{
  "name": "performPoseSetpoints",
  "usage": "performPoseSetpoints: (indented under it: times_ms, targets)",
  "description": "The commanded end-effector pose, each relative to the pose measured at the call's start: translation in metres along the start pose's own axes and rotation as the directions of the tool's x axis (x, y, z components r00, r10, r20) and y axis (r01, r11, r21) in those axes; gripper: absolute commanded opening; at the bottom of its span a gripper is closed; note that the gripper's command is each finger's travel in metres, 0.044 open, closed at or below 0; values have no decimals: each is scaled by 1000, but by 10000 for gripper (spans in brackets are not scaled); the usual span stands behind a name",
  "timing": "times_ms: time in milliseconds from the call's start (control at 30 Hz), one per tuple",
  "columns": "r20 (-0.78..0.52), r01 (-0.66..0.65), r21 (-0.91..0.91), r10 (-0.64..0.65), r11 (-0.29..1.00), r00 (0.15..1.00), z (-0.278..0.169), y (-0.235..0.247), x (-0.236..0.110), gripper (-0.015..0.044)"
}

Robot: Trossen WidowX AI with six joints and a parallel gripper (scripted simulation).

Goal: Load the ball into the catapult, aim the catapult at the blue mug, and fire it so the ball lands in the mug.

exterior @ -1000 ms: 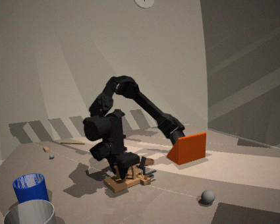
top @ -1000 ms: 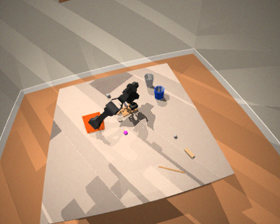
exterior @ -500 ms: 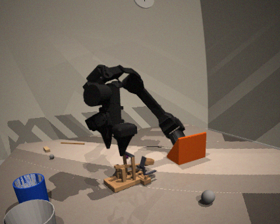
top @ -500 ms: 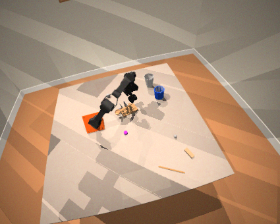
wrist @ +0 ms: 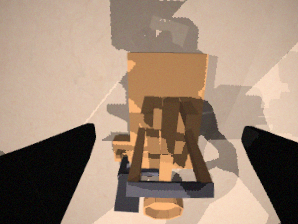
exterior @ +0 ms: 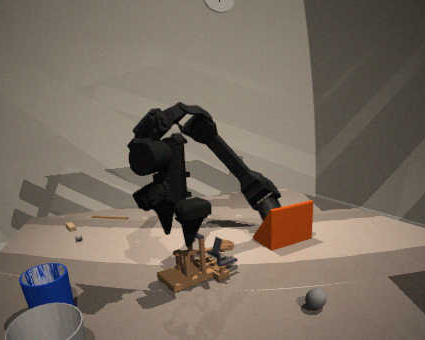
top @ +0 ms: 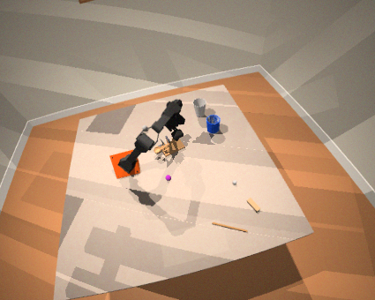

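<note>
A pale tabletop stands over the wooden floor [top: 341, 229]. On the tabletop, near its centre, stands the wooden catapult [top: 169, 149]. At 1 o'clock from it sit the blue mug [top: 213, 123] and, just beyond, a grey cup [top: 199, 107]. The orange base block [top: 118, 167] lies at 8 o'clock. A purple ball [top: 168, 177] rests at 6 o'clock, a small grey ball [top: 235, 182] at 4 o'clock, with a wooden block [top: 253, 205] and thin stick [top: 229, 227] farther out.
</note>
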State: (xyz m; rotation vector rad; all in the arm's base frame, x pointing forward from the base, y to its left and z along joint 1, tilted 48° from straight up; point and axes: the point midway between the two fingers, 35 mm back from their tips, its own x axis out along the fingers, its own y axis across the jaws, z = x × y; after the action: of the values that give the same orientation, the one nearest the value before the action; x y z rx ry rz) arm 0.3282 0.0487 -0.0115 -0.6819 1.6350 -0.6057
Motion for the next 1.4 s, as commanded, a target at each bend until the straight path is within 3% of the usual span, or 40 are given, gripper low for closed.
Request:
performPoseSetpoints:
  times_ms: [0,1267,1367]
  targets:
    - [-6,6,-1,-6,1000,1000,-2,-3,19,440]
    - [-6,8,0,-8,1000,1000,-1,-4,72,440]
    - [-7,2,5,-2,1000,1000,-1,-3,69,361]
